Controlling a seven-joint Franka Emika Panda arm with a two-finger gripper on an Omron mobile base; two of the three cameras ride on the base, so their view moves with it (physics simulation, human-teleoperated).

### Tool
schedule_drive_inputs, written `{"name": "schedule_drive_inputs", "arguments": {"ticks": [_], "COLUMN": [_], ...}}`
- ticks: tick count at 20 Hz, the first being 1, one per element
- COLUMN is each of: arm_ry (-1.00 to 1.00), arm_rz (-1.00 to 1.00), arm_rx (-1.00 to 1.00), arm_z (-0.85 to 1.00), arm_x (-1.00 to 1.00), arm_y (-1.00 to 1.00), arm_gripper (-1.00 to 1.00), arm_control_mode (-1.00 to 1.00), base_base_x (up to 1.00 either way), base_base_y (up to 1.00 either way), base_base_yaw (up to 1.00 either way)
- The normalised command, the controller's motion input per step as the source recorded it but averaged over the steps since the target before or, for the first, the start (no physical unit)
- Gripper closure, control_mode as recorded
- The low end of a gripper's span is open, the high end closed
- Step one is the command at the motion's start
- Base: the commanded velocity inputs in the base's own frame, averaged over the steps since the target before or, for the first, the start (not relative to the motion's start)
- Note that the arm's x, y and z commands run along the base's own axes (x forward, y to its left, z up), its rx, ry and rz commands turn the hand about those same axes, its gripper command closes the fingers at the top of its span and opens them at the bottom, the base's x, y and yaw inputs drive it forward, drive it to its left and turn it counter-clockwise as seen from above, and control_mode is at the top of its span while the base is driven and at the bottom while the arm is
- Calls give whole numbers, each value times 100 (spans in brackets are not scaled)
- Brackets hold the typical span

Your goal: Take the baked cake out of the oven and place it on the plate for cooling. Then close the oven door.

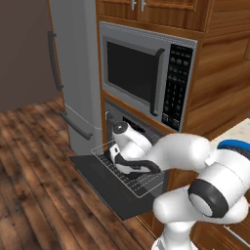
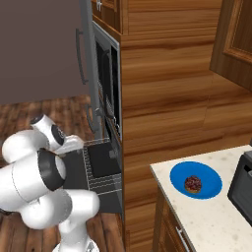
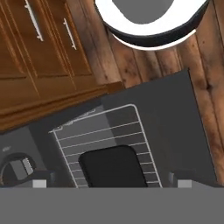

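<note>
Gripper (image 3: 112,183) spread wide over pulled-out wire rack (image 3: 105,135) w/ dark tray (image 3: 113,166), above dropped oven door (image 3: 175,118).

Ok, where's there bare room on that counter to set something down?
Bare counter lies in front of the plate, toward the near edge. The plate's middle holds the baked cake, and a dark appliance crowds the right side.

Pulled-out wire rack (image 3: 103,131) with dark tray (image 3: 113,166) over lowered oven door (image 3: 175,118), fingers (image 3: 40,183) spread.

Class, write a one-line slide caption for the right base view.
Cake rests on blue plate; oven door hangs open, wire rack pulled out.
</note>
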Motion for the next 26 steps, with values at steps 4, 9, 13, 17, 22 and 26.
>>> {"name": "schedule_drive_inputs", "arguments": {"ticks": [4, 9, 13, 17, 22, 26], "arm_ry": [0, 7, 11, 4, 0, 0], "arm_rz": [7, 7, 8, 7, 7, 6], "arm_rx": [-20, -13, -9, -11, -10, -7], "arm_z": [-63, -51, -57, -52, -45, -34], "arm_x": [46, 41, 29, 30, 21, 11], "arm_y": [5, 2, 0, 0, 0, 0], "arm_gripper": [-100, -100, -100, -100, -100, -100], "arm_control_mode": [-100, -100, -100, -100, -100, -100], "base_base_x": [0, 0, 0, 0, 0, 0], "base_base_y": [0, 0, 0, 0, 0, 0], "base_base_yaw": [0, 0, 0, 0, 0, 0]}}
